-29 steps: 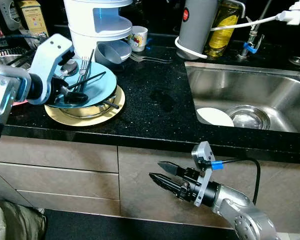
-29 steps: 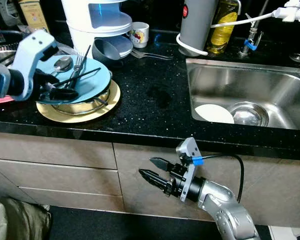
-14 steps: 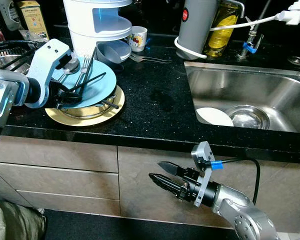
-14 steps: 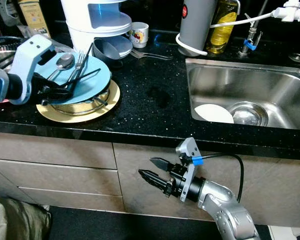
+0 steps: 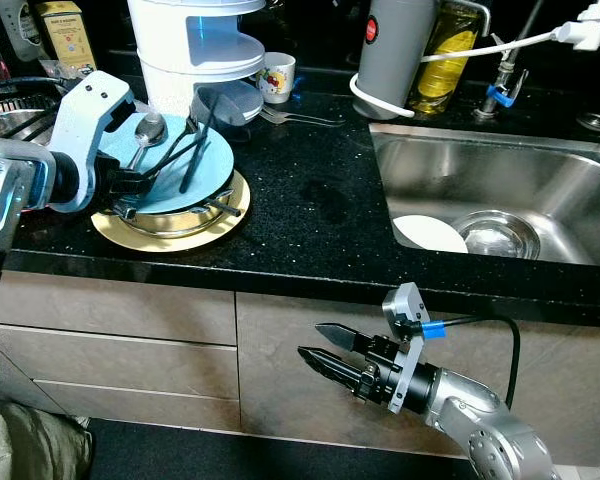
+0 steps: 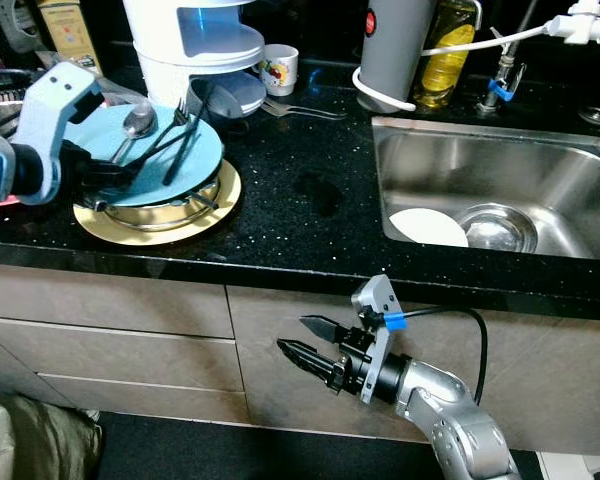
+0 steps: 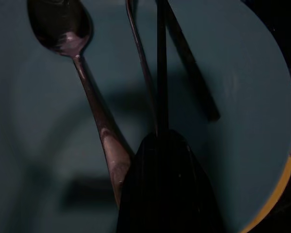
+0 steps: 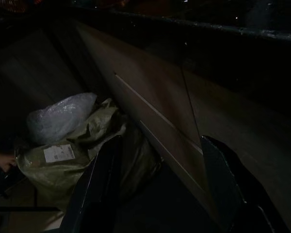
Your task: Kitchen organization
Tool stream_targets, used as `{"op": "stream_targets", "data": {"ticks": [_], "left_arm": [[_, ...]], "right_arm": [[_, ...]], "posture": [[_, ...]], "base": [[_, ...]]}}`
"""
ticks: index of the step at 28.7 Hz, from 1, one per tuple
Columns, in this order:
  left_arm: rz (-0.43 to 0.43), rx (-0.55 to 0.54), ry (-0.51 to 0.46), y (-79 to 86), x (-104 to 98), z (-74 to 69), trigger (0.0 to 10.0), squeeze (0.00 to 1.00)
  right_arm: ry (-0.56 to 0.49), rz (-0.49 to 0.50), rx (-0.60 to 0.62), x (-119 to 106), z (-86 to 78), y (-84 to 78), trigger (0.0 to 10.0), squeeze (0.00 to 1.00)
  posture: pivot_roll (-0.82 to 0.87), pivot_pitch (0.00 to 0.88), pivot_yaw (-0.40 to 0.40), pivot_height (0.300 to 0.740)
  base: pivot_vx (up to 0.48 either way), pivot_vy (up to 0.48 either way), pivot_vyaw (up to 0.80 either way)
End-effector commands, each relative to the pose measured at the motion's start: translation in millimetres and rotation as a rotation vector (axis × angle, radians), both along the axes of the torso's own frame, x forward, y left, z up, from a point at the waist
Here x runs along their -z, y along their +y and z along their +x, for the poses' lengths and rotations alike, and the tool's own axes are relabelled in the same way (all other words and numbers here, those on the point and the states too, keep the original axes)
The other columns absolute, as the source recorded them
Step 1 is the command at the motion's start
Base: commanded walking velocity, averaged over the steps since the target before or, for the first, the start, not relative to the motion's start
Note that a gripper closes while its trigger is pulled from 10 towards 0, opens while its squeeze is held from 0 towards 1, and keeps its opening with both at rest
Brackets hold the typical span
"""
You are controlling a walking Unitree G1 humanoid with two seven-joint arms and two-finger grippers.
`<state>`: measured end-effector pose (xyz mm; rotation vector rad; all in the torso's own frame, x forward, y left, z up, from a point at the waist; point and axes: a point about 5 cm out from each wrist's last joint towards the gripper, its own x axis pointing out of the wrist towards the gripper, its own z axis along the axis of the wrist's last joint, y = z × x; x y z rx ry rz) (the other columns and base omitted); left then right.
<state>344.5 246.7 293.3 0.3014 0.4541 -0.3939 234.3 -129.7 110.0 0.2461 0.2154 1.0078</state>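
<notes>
My left gripper [image 5: 130, 183] is clenched on a black utensil [image 7: 160, 63] over the blue plate [image 5: 215, 165] — my wrist view adds the spoon [image 7: 70, 39] alongside. My right gripper [image 5: 325, 355] hangs released below the counter [image 5: 320, 200].

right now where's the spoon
The spoon lies on the light blue plate at the counter's left, just ahead of the left hand, beside dark utensils.
</notes>
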Motion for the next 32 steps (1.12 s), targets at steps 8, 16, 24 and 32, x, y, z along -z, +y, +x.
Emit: {"op": "stream_targets", "data": {"ticks": [8,16,24,32], "left_arm": [[-0.074,-0.006,-0.094,-6.4,-14,5.8,0.0,0.00],[-0.160,0.009,-0.174,-13.6,-31,7.7,0.0,0.00],[-0.306,0.032,-0.301,-24.8,-45,12.3,0.0,0.00],[-0.542,0.198,-0.478,-66.6,-47,4.4,10.0,0.00]], "right_arm": [[0.008,-0.003,0.003,0,-1.0,-3.4,10.0,0.00],[0.009,-0.006,0.001,0,-1.0,-4.2,10.0,0.00],[-0.029,0.049,0.096,-7,4.1,-9.8,10.0,0.00],[-0.034,0.093,0.263,-11,16.1,-22.8,10.0,0.00]], "posture": [[0.14,0.029,-0.054,0.740],[0.14,0.033,-0.055,0.740],[0.14,0.040,-0.058,0.740],[0.12,0.048,-0.069,0.740]], "base": [[0.000,0.000,0.00],[0.000,0.000,0.00],[0.000,0.000,0.00],[0.000,0.000,0.00]]}}
